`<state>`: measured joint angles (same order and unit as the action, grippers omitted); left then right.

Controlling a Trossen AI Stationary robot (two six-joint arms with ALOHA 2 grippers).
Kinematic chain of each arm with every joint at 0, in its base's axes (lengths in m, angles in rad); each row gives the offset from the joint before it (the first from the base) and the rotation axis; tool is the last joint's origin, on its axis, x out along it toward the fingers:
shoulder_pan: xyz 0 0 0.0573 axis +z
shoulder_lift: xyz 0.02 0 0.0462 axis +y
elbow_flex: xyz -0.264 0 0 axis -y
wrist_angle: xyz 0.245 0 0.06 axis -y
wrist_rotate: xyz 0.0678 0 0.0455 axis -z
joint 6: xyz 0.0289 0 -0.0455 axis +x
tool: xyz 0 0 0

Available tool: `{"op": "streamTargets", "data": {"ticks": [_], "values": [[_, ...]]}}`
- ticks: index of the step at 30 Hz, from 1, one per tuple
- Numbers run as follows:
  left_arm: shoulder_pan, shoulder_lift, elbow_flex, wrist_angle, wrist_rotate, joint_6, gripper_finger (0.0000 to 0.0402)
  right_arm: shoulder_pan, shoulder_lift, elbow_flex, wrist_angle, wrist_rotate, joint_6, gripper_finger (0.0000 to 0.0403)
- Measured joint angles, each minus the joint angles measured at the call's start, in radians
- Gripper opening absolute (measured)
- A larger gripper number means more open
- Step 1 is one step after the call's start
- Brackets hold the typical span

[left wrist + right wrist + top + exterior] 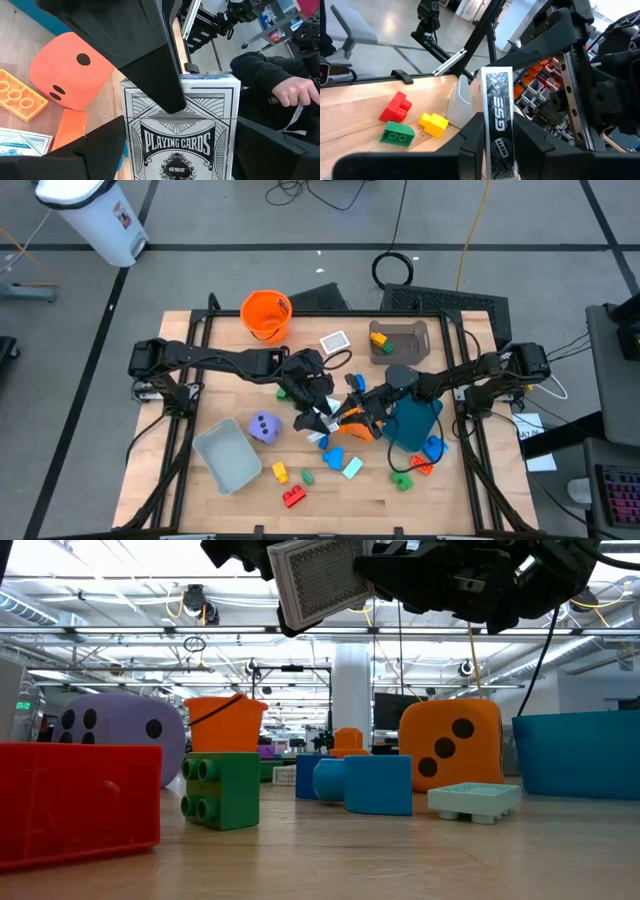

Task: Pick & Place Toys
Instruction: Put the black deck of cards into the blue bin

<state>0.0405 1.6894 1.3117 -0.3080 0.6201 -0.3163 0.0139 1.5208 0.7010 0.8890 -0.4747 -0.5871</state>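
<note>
Up close in the left wrist view, we see a box of playing cards (180, 135) at bottom centre between our left gripper's (170, 125) wide-apart fingers. Right wrist view: our right gripper (498, 145) pinches the box's thin edge. Low view: a red block (78, 802) sits lower left. High view: both grippers meet mid-frame above the orange die (352, 423).

Two matte-black arms on black frame mounts

The left arm (215, 360) and right arm (470, 372) are slim, jointed and dark, trailing black cables; the right gripper (495, 145) has wedge-shaped black fingers, and a toothed black rail (575, 90) shows nearby.
</note>
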Motion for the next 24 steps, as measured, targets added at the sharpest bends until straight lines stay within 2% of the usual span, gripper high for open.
{"op": "streamTargets", "data": {"ticks": [9, 17, 20, 24], "values": [[0.029, -0.025, 0.000, -0.002, 0.001, 0.001, 0.0346, 0.000, -0.017, -0.001, -0.017, 0.034, 0.001, 0.0072], [0.031, -0.122, 0.001, -0.027, -0.012, 0.038, 0.0346, 0.000, -0.061, -0.001, -0.069, 0.037, -0.002, 0.0068], [0.029, -0.173, 0.001, -0.079, -0.083, 0.072, 0.0346, 0.002, -0.108, -0.001, -0.143, 0.110, 0.000, 0.0070], [0.028, -0.244, 0.001, -0.190, -0.264, 0.131, 0.0346, 0.013, -0.207, -0.001, -0.289, 0.263, 0.003, 0.0064]]}}
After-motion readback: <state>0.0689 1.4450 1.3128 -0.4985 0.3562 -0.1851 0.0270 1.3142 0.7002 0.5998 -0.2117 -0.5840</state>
